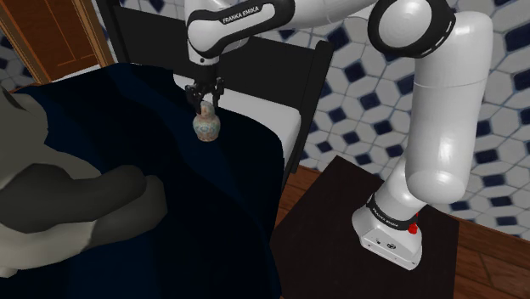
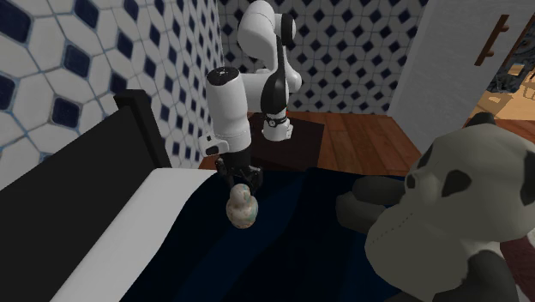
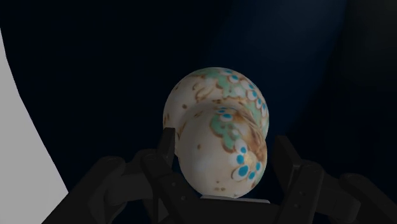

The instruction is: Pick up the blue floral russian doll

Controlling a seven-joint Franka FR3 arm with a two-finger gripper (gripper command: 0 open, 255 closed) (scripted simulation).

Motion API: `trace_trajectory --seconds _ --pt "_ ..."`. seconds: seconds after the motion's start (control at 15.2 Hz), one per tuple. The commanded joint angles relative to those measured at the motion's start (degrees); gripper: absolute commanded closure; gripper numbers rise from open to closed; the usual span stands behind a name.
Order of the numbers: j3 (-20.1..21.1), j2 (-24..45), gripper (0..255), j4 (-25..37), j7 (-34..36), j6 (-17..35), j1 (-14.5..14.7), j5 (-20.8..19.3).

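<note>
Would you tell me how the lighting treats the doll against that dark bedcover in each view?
Shoulder view: the doll stands out pale on the near-black bedcover. Second exterior view: likewise pale, and its shadow cannot be made out. Wrist view: the doll is brightly lit, with the black fingers almost merging into the bedcover.

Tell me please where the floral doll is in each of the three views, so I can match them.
Shoulder view: doll upper middle, under the jaws.
Second exterior view: doll left of centre, under the jaws.
Wrist view: doll between the open jaws.
Shared landmark: the white sheet beside it.
</note>
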Motion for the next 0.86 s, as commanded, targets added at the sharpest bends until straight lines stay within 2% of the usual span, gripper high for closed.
trace_trajectory --seconds 0.0,0.66,0.79 --pt "0.0 -0.4 255 1.0 0.0 -1.4 0.0 0.0" --pt "0.2 -2.0 255 6.4 0.1 -8.4 0.0 0.2" --pt "0.2 -2.1 255 6.5 0.1 -8.5 0.0 0.2"
